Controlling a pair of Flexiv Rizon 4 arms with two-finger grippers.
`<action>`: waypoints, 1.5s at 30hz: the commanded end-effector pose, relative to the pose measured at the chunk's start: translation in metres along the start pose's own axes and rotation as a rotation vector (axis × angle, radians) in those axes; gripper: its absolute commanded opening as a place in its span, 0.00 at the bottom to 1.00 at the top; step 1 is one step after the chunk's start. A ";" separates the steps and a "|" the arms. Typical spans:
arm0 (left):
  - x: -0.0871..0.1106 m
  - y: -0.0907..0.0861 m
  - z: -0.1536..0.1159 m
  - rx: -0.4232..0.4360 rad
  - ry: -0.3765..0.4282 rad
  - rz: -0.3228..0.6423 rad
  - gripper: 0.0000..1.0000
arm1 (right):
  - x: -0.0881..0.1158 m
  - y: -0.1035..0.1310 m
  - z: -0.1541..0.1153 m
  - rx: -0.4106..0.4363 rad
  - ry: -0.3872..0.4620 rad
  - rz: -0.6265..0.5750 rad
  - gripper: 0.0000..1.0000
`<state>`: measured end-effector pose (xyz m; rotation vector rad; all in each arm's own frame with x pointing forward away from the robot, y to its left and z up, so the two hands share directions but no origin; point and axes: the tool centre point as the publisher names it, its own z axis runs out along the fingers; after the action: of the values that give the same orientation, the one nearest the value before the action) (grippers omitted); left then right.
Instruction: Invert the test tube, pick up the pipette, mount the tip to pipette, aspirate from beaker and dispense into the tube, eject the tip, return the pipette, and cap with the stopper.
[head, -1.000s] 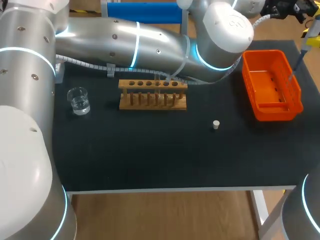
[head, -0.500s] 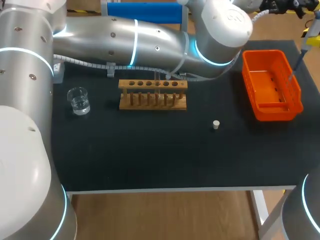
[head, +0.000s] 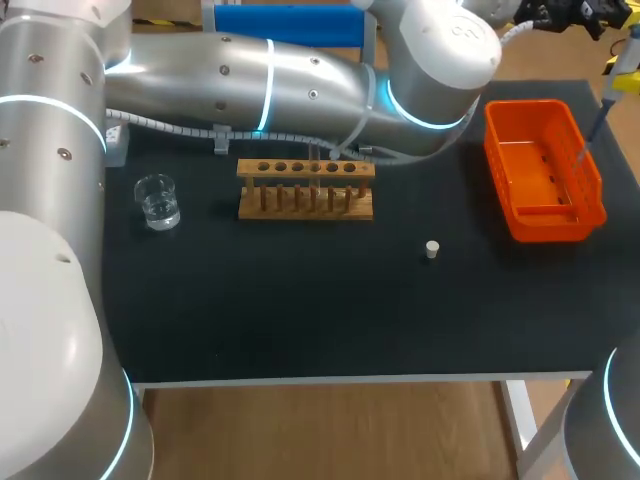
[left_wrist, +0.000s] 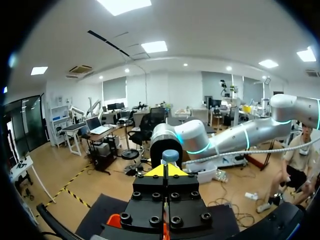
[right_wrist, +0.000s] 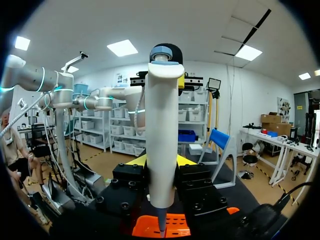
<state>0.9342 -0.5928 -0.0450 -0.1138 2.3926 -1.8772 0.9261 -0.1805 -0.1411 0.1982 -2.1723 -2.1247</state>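
Observation:
My right gripper is shut on the white pipette, which it holds upright over the orange basket. In the head view the pipette is at the far right edge, its thin lower end hanging above the basket. My left gripper is shut and empty, its yellow tips right at the pipette's blue-grey top button. A clear test tube stands in the wooden rack. The beaker of water sits at the left, and the small white stopper lies right of the middle.
My left arm stretches across the back of the table, just behind the rack, toward the far right corner. The black mat is bare in front of the rack and the stopper.
My left arm's elbow has shifted slightly toward the back of the table. The pipette and the right gripper have stayed where they were.

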 end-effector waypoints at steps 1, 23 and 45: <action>-0.001 0.007 -0.001 0.071 0.005 -0.003 0.00 | 0.000 0.002 0.000 0.004 0.000 0.000 0.00; 0.004 0.032 0.009 0.043 0.037 -0.018 0.00 | 0.000 0.002 0.000 0.004 0.000 0.000 0.00; 0.016 0.053 0.013 0.006 0.080 -0.024 0.00 | 0.000 0.002 0.000 0.004 0.000 0.000 0.00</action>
<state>0.9254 -0.5958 -0.0722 -0.0654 2.4661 -1.9163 0.9226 -0.1822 -0.1561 0.1949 -2.1740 -2.1279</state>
